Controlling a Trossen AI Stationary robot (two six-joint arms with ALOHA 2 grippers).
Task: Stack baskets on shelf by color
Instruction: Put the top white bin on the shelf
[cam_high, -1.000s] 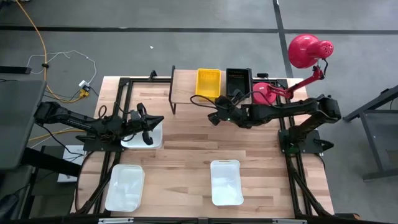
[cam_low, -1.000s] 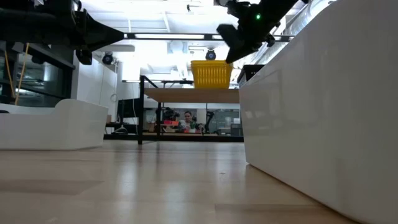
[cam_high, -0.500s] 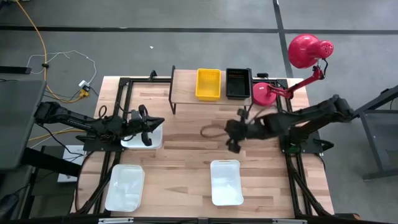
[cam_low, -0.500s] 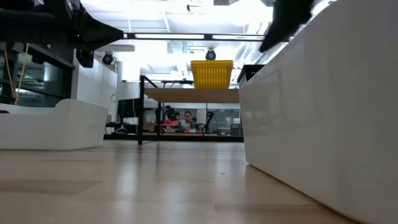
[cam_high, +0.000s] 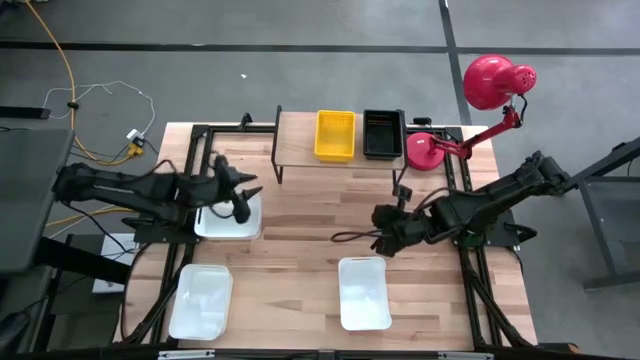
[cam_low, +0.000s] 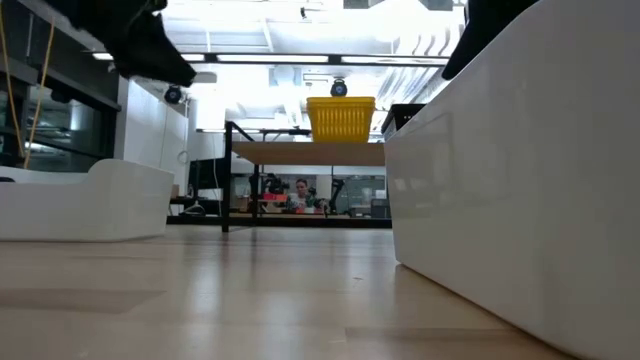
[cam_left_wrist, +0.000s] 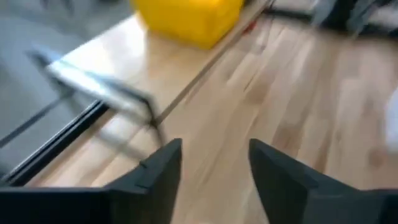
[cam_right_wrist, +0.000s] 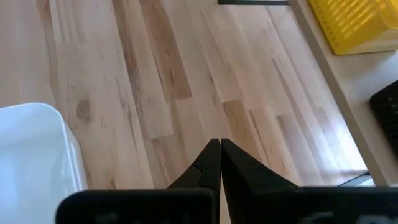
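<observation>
The shelf (cam_high: 300, 140) stands at the table's far edge. A yellow basket (cam_high: 335, 135) and a black basket (cam_high: 383, 133) rest on its top side by side. Three white baskets lie on the table: one at the left (cam_high: 228, 218), one near left (cam_high: 201, 300), one near the middle (cam_high: 364, 293). My left gripper (cam_left_wrist: 214, 168) is open above the far edge of the left white basket, pointing toward the shelf, nothing between its fingers. My right gripper (cam_right_wrist: 219, 158) is shut and empty over bare wood just beyond the middle white basket (cam_right_wrist: 31, 149).
A red lamp (cam_high: 497, 82) stands with its round base (cam_high: 428, 150) right of the shelf. Black frame rails run along the table's left and right sides. A person (cam_low: 303, 190) sits in the room beyond the table. Bare wood lies between the shelf and the white baskets.
My right gripper has drawn back from the shelf toward the table's near edge and now stands close to the middle white basket. My left gripper has turned and shifted toward the far edge. No basket has moved.
</observation>
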